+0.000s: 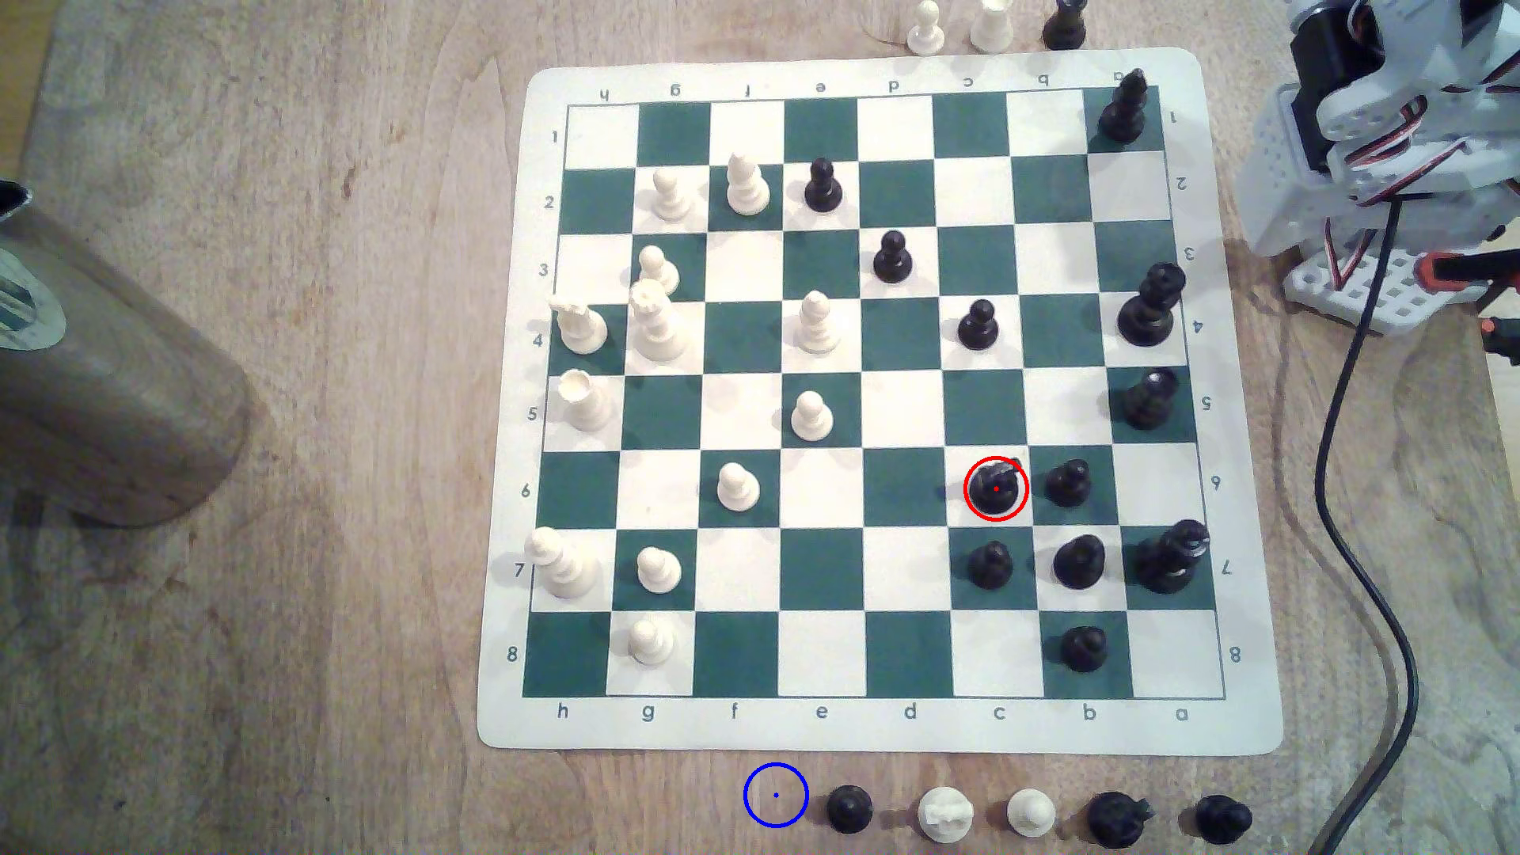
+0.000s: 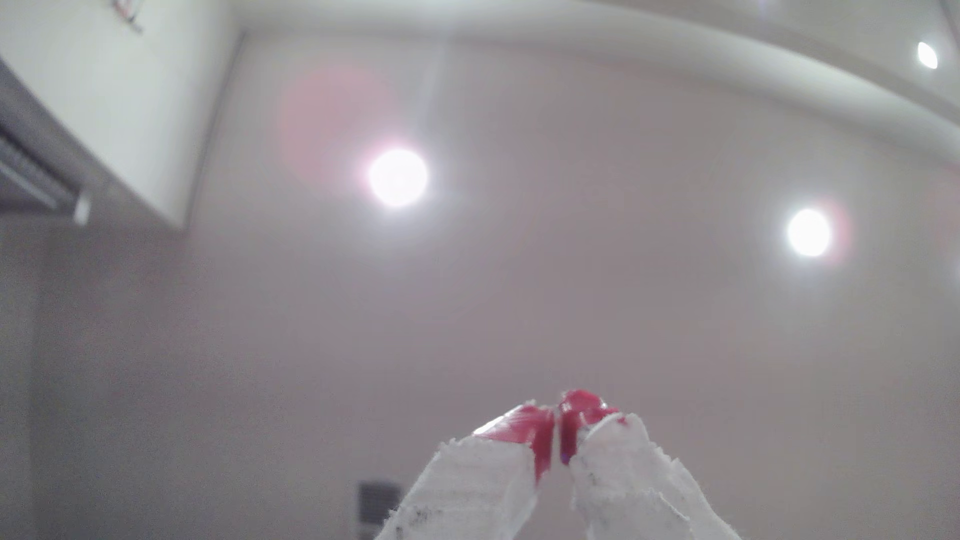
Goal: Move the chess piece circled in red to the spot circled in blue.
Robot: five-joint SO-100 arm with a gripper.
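Note:
The chess piece (image 1: 995, 489) is a short glossy black one with a lumpy top, ringed in red on a white square in row 6, column c of the board (image 1: 896, 723). The spot (image 1: 776, 795) is bare wood inside a blue ring, just off the board's near edge, at the exterior view's left end of a row of captured pieces. The arm (image 1: 1398, 123) is folded up at the exterior view's top right, far from both. In the wrist view my gripper (image 2: 558, 426) points at the ceiling, its red-tipped fingers (image 2: 524, 431) pressed together on nothing.
Several white and black pieces stand around the board. Black pawns (image 1: 1068, 481) (image 1: 989, 565) sit close beside the circled piece. A black pawn (image 1: 849, 808) stands right of the blue ring. A black cable (image 1: 1357, 460) runs down the right. A metal cylinder (image 1: 107, 378) lies far left.

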